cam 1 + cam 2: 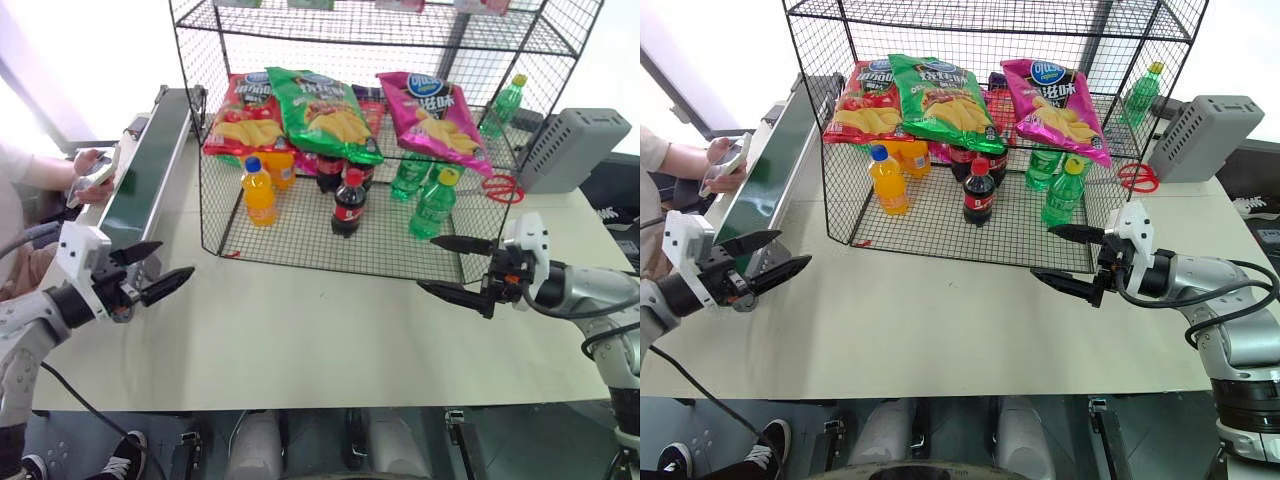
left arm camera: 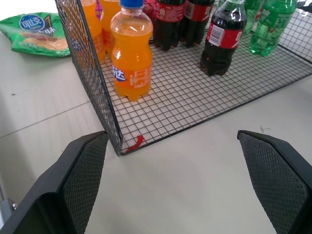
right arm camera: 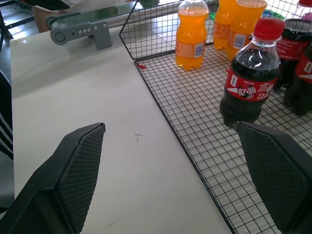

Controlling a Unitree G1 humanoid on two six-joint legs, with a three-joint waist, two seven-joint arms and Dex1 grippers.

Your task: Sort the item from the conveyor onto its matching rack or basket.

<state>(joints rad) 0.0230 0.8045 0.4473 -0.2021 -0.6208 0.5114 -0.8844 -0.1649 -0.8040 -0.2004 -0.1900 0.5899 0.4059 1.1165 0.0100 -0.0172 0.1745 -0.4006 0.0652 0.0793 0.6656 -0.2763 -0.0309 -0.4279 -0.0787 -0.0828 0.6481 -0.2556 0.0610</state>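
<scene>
The item, a magenta-pink chip bag point(image 1: 435, 115), lies tilted on the middle shelf of the black wire rack point(image 1: 213, 205), at the shelf's right end. The dark-green conveyor point(image 1: 150, 175) runs along the table's left side, next to the rack. My left gripper point(image 1: 172, 262) hovers open over the table near the conveyor's near end, with nothing between its fingers. In front of the rack's right corner my right gripper point(image 1: 428, 263) is also open and holds nothing. In both wrist views the black fingers point(image 2: 83, 170) point(image 3: 80, 165) stand wide apart over bare tabletop in the left one and astride the rack's front edge in the right.
A red bag point(image 1: 243, 115) and a green bag point(image 1: 320, 110) share the shelf. Orange point(image 1: 258, 192), cola point(image 1: 348, 203) and green bottles point(image 1: 433, 205) stand on the rack floor. A grey box point(image 1: 570, 148) sits at right. A person's hand point(image 1: 88, 170) holds a device by the conveyor.
</scene>
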